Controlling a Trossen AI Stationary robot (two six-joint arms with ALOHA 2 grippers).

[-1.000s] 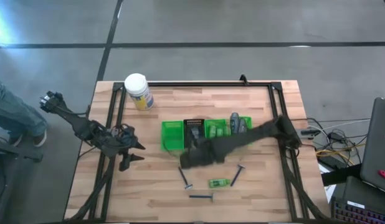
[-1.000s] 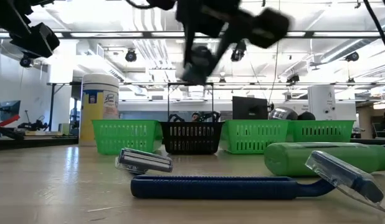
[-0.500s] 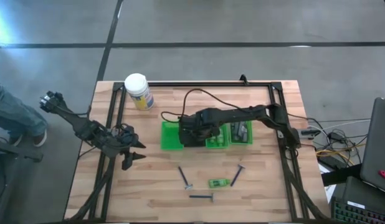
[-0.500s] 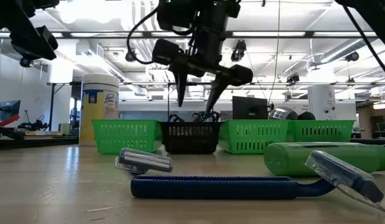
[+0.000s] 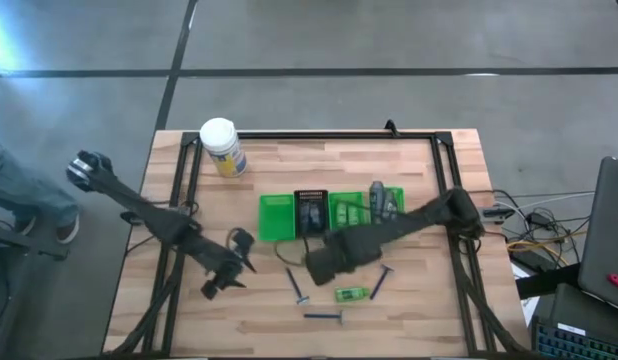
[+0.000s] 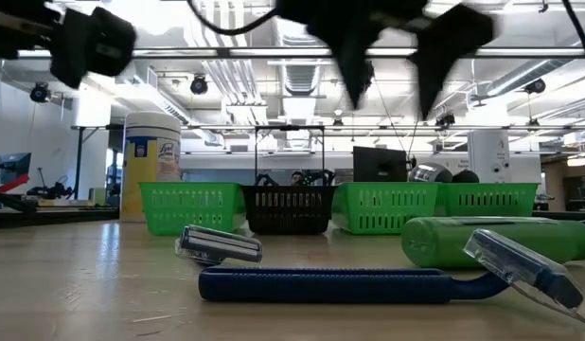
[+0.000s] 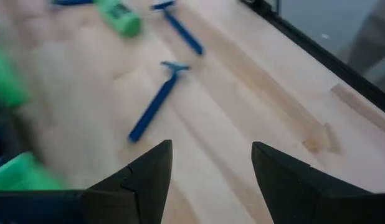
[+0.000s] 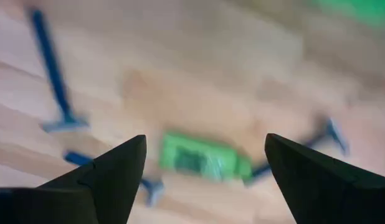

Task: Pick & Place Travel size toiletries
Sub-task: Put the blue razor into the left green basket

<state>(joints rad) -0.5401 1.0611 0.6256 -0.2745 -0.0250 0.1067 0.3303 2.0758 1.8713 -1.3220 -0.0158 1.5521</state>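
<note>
Three thin blue-handled razors (image 5: 297, 285), (image 5: 323, 316), (image 5: 384, 280) and a bright green mini bottle (image 5: 351, 294) lie flat on the wooden table near its front edge. My right gripper (image 8: 205, 140) hangs open above the green bottle (image 8: 202, 159), touching nothing. My left gripper (image 7: 211, 144) is open left of the razors, above bare table, with one razor (image 7: 156, 102) ahead of it. The green tray (image 5: 276, 218) at mid-table holds grey tubes (image 5: 377, 196) and green items.
A big white jar with a yellow label (image 5: 221, 146) stands at the far left. A black frame (image 5: 441, 150) runs along the table's far and side edges. Bare wood lies between the tray and the jar. A person's leg (image 5: 9, 190) shows beyond the table's left edge.
My right gripper went from mid-table out over the tray's dark compartment, then came back toward the near edge and now hangs over the green bottle. My left gripper has travelled from the left edge toward the right and the near edge, closer to the razors.
</note>
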